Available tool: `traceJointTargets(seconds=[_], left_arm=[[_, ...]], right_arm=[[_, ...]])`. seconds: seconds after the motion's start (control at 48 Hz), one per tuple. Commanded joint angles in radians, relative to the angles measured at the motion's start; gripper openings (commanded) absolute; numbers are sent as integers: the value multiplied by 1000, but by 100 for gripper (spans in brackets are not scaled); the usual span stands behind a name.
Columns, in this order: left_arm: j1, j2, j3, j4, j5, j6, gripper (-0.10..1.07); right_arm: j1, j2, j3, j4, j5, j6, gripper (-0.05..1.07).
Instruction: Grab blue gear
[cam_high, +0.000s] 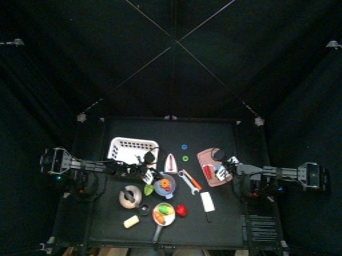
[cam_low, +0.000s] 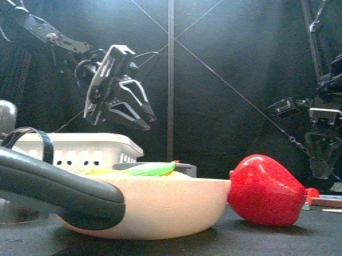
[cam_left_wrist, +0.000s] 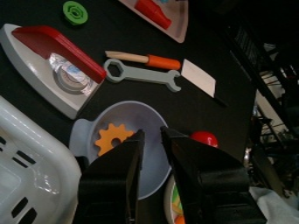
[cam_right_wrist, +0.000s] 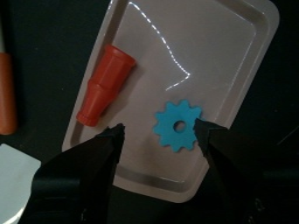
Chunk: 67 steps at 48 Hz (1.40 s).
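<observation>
Right gripper (cam_right_wrist: 162, 140) is spread wide over the blue gear (cam_right_wrist: 177, 125), which lies flat in a shallow pink tray (cam_right_wrist: 233, 52) beside an orange peg (cam_right_wrist: 105, 83). Fingers could skid off it or clip the peg. Left gripper (cam_left_wrist: 149, 144) looks nearly closed, empty.

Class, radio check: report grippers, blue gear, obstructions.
Right gripper open over blue gear. Gear flat in tray, ungrasped. Red peg alongside, apart. Left gripper idle.
</observation>
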<state>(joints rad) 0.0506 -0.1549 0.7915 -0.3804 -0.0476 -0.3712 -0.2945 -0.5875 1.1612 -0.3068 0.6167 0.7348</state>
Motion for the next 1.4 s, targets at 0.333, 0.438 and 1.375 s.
traceJointTargets(seconds=[0.333,0.438,1.375], left_arm=[[3,-2,-3,3,-8,3,66],[3,2,-3,3,-8,3,66],[2,2,-3,3,-8,3,66]], right_arm=[[-37,71,11,-11,-60,3,95],[-61,91,12,-14,-75,5,95],[-98,189,9,32,-78,3,94]])
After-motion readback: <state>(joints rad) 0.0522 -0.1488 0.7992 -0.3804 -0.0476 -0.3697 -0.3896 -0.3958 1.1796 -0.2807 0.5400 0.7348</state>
